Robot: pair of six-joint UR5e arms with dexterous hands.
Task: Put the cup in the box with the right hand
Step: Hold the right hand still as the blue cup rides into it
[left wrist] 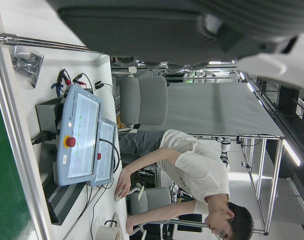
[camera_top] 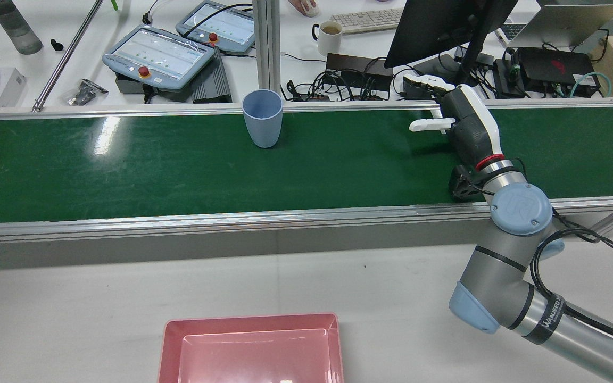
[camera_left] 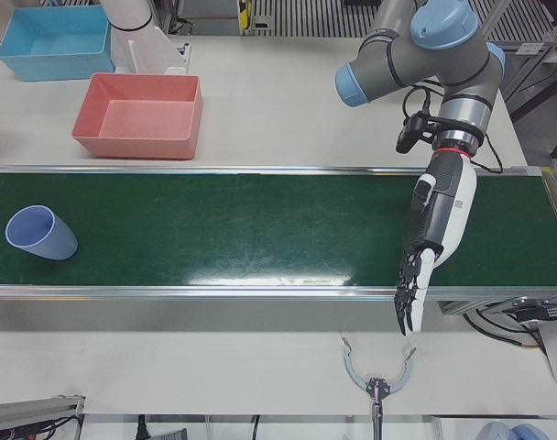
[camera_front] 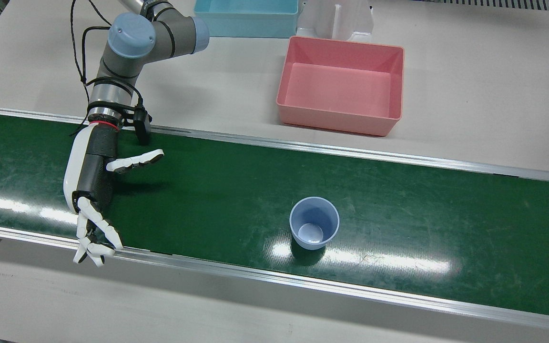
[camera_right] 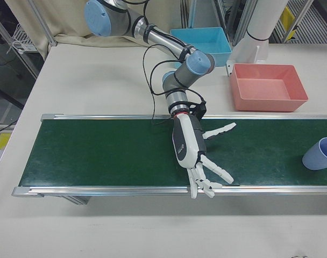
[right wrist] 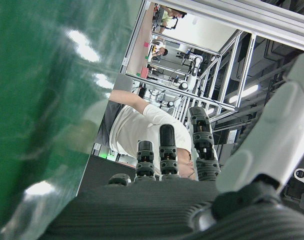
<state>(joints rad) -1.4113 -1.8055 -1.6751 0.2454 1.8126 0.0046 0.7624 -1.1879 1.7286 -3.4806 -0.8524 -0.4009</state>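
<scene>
Robot hand (camera_front: 91, 190) splayed above belt (camera_front: 236, 190)

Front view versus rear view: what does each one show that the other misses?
Only the front view shows the light blue box behind the pink one, and the pink box whole. Only the rear view shows the desk beyond the belt: control tablets, a white mug, a keyboard and a monitor. Both show the green belt, the upright blue cup on it, and the right hand, open and apart from the cup.
</scene>
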